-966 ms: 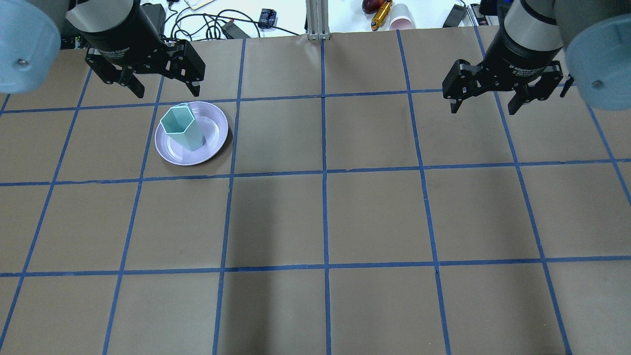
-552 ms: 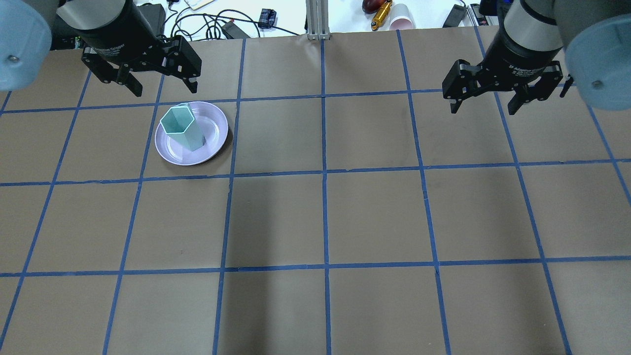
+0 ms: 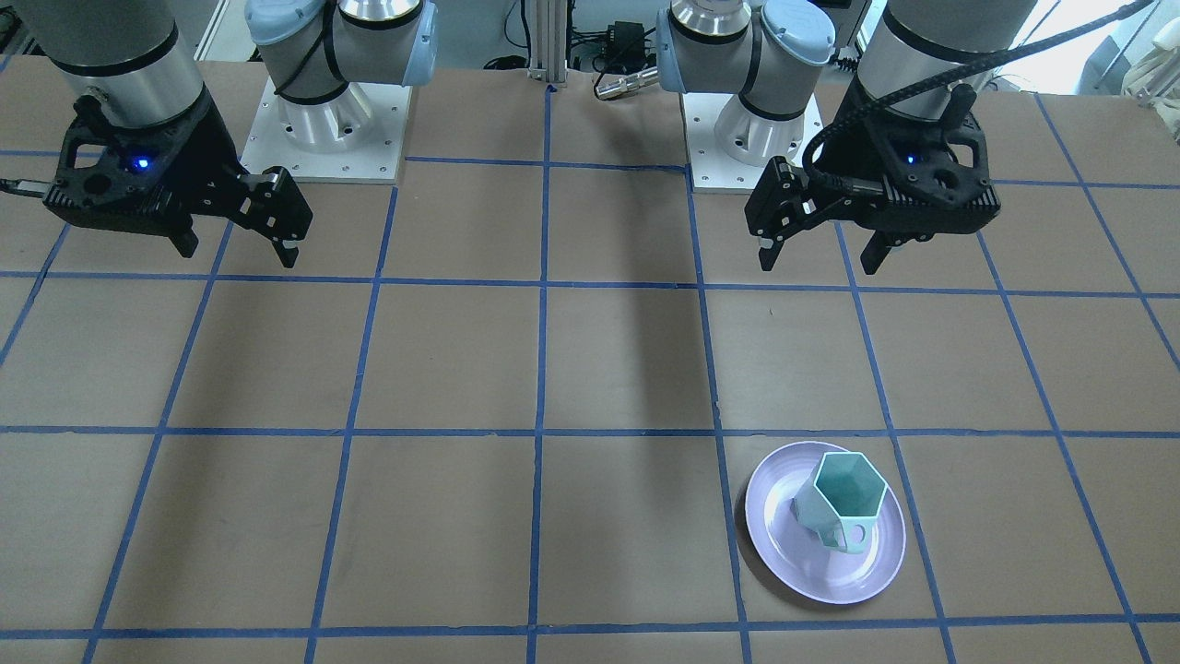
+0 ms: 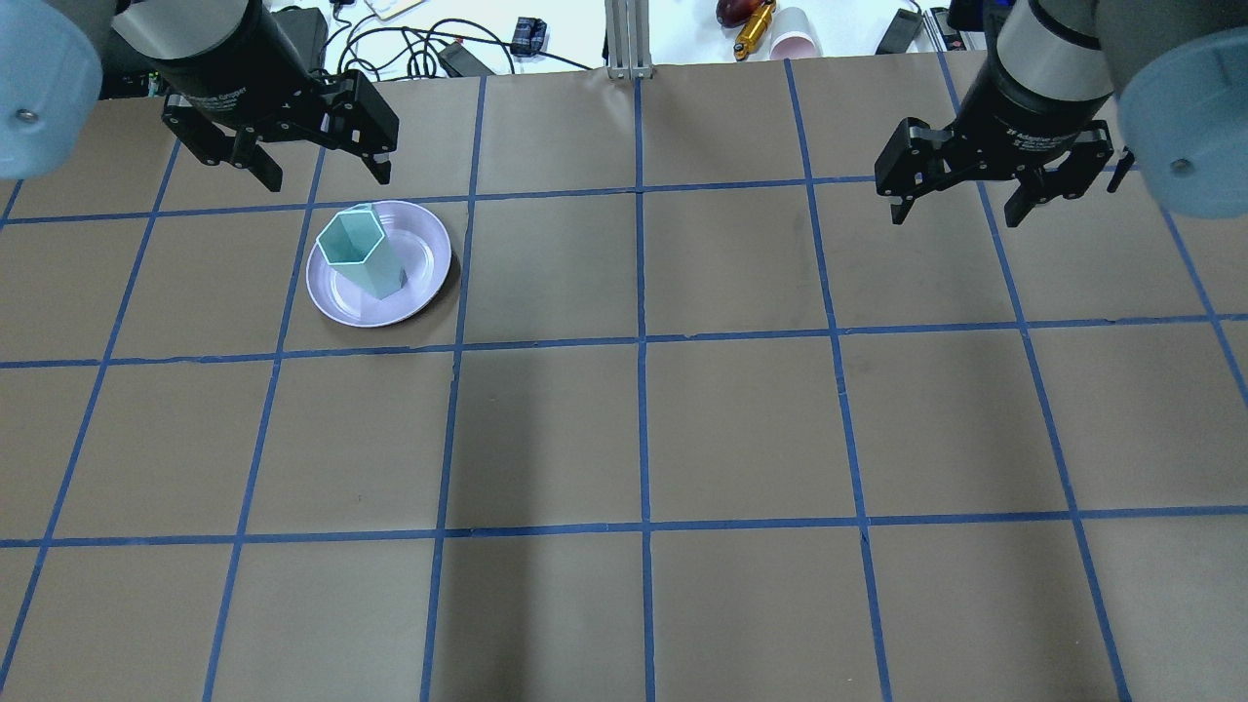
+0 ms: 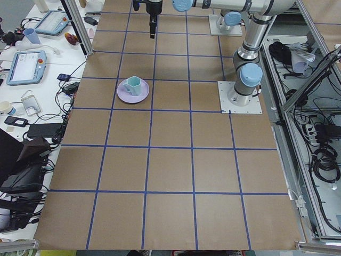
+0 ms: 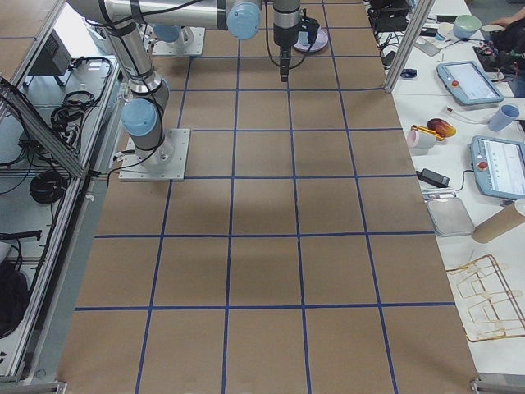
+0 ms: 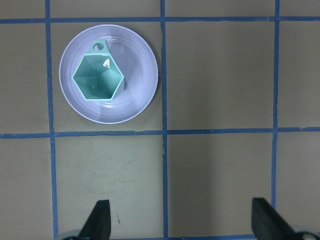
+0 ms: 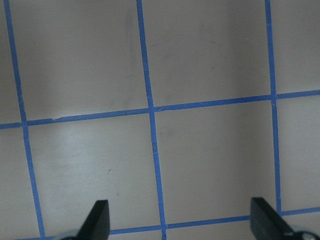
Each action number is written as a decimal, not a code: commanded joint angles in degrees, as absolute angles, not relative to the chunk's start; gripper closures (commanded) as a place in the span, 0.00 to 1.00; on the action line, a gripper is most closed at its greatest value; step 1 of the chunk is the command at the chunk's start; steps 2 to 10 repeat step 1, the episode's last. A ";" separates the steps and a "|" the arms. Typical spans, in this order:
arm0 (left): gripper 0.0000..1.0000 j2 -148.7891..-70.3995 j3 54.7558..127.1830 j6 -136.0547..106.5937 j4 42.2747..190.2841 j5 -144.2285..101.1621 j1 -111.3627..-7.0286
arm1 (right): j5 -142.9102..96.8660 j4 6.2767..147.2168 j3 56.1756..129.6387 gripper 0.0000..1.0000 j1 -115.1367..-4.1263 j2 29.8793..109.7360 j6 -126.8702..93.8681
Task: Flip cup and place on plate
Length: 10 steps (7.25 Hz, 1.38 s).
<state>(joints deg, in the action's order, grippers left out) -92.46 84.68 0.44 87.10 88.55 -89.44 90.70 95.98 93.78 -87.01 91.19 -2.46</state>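
The mint-green cup [image 4: 353,250] stands mouth up on the lavender plate [image 4: 430,255], its teal inside showing. It also shows in the front view, cup [image 3: 843,499] on plate [image 3: 784,546], and in the left wrist view, cup [image 7: 98,78] on plate [image 7: 136,95]. My left gripper [image 4: 327,177] is open and empty, raised clear of the cup on the robot's side of the plate; it also shows in the front view [image 3: 819,266] and the left wrist view [image 7: 181,221]. My right gripper [image 4: 955,216] is open and empty, far off to the right [image 3: 240,254] [image 8: 181,221].
The brown papered table has a blue tape grid. Beyond its far edge lie cables, a paper cup [image 4: 792,37] and an aluminium post [image 4: 629,39]. The two arm bases [image 3: 323,120] stand at the robot's side of the table.
My left gripper drew back slightly from the plate, still open, then held still. The cup, the plate and the right arm have not moved.
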 commanded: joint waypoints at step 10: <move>0.00 -92.46 84.90 0.44 87.10 88.68 -89.56 | 90.62 95.98 93.78 0.00 -87.01 91.23 -2.46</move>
